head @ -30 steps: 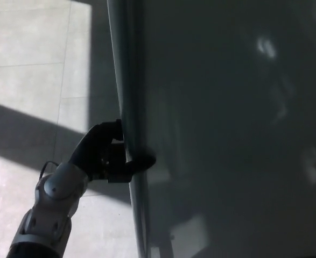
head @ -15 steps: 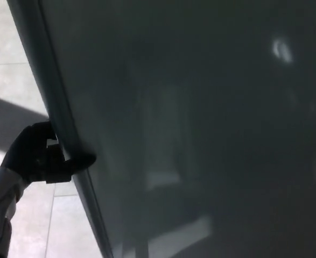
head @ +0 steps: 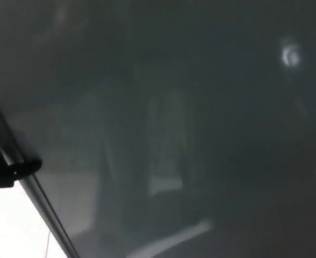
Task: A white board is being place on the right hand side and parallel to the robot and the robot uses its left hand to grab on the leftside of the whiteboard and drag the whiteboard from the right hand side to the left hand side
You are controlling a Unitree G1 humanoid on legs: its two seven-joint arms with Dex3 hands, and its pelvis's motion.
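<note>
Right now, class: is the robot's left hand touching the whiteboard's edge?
Touching. The head view shows the left hand clamped on the whiteboard frame, one black finger hooked over onto its face.

Whiteboard [head: 190, 123]: dark, glossy surface filling nearly the whole frame, carrying faint blurred reflections and one small bright glint at upper right. Frame edge [head: 36, 191]: pale strip running diagonally from the left side down to the bottom. Left hand [head: 7, 169]: black, at the far left margin, fingers clasped around that edge (mostly cut off by the picture border). Floor [head: 12, 231]: overexposed white patch, lower left corner.
</note>
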